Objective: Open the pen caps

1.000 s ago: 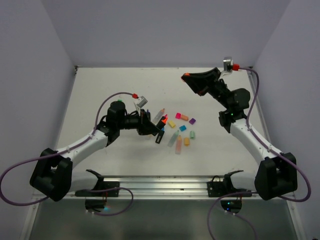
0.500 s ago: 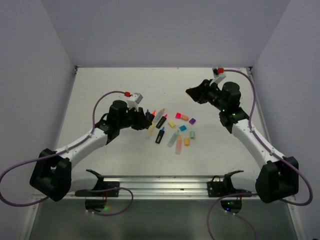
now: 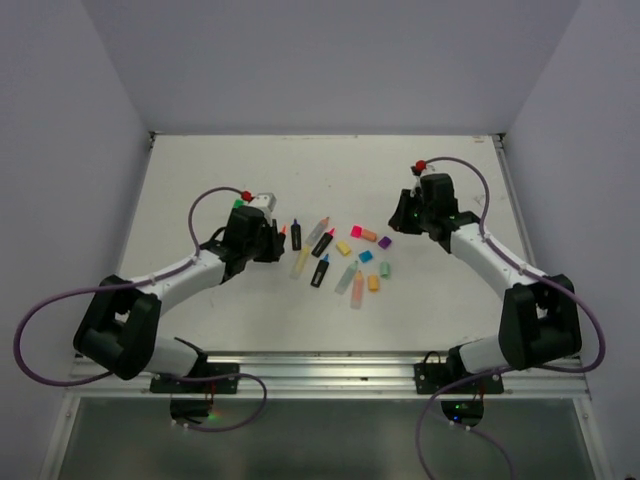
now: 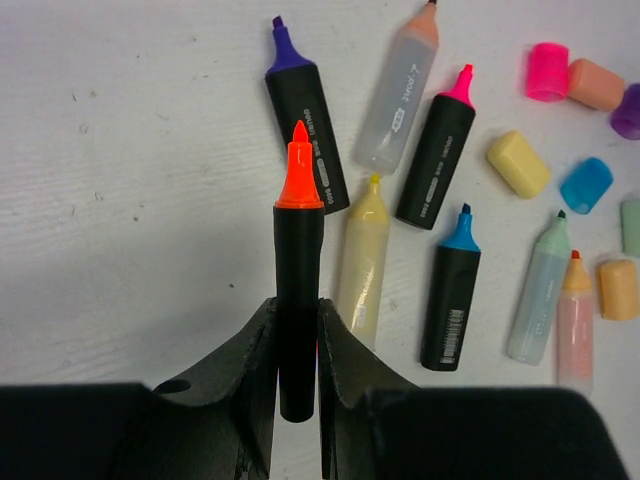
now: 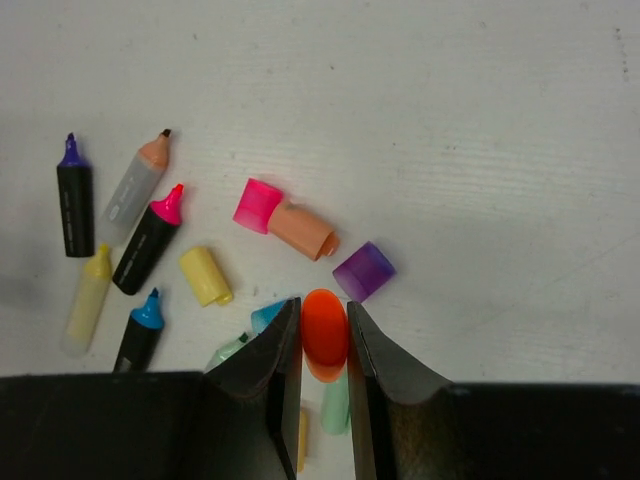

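Observation:
My left gripper (image 4: 298, 340) is shut on the black body of a pen (image 4: 299, 260) whose bare orange tip points away from me, just left of the row of pens. In the top view the left gripper (image 3: 277, 240) sits low beside that row. My right gripper (image 5: 324, 335) is shut on the orange cap (image 5: 325, 325) and hangs just over the loose caps; in the top view the right gripper (image 3: 401, 214) is right of them. Several uncapped pens lie side by side, among them a purple-tipped one (image 4: 305, 130) and a pastel yellow one (image 4: 362, 260). Pink (image 5: 258, 205), peach (image 5: 303, 230), purple (image 5: 364, 271) and yellow (image 5: 206, 276) caps lie loose.
A blue cap (image 4: 586, 185) and an orange-yellow cap (image 4: 618, 290) lie among the mint pen (image 4: 540, 290) and peach pen (image 4: 575, 325). A metal rail (image 3: 320, 365) runs along the near table edge. Purple walls enclose the white table (image 3: 200, 180) on three sides.
The left gripper has drawn back to the left off the row of pens, keeping the orange-tipped pen. The right gripper has come down from high at the back to just above the loose caps.

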`<action>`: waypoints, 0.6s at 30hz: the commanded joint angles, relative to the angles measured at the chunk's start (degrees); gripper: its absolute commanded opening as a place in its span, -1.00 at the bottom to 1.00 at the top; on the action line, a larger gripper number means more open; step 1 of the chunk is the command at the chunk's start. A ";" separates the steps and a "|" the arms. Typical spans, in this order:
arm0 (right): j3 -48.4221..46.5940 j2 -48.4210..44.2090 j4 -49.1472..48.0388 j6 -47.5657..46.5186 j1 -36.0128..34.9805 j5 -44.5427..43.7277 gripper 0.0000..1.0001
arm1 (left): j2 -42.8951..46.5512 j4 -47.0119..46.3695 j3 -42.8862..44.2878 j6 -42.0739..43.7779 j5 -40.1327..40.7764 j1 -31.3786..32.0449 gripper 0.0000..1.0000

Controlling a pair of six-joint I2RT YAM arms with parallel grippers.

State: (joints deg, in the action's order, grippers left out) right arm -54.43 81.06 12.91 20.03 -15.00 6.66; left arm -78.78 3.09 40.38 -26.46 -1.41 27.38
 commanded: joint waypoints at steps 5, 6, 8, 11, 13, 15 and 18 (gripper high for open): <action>-0.94 3.93 3.44 -0.61 0.85 -4.10 -1.00 | -3.92 -4.84 -2.06 -1.49 3.69 -0.48 -0.86; -0.76 4.63 3.44 -0.52 1.03 -4.45 -1.00 | -4.18 -5.02 -2.23 -1.49 3.69 -0.48 -0.80; -0.50 5.34 3.44 -0.69 1.38 -4.55 -1.00 | -5.15 -5.55 -2.15 -1.40 3.35 -0.48 -0.77; -0.24 6.92 3.44 -1.13 1.56 -3.67 -1.00 | -6.03 -6.17 -2.32 -1.32 3.34 -0.48 -0.62; -0.06 7.80 3.18 -1.14 1.56 -3.49 -1.00 | -6.64 -6.69 -2.50 -1.40 3.34 -0.48 -0.53; -0.06 8.24 3.09 -1.05 1.64 -3.49 -1.00 | -7.17 -6.78 -2.41 -1.40 3.34 -0.48 -0.46; 0.21 8.85 2.48 -1.05 1.65 -3.49 -1.00 | -8.05 -7.40 -2.59 -1.58 3.52 -0.48 -0.45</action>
State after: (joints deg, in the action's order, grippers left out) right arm -54.30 89.67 15.99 19.84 -13.69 3.77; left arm -86.11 -0.67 38.30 -27.29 0.60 27.38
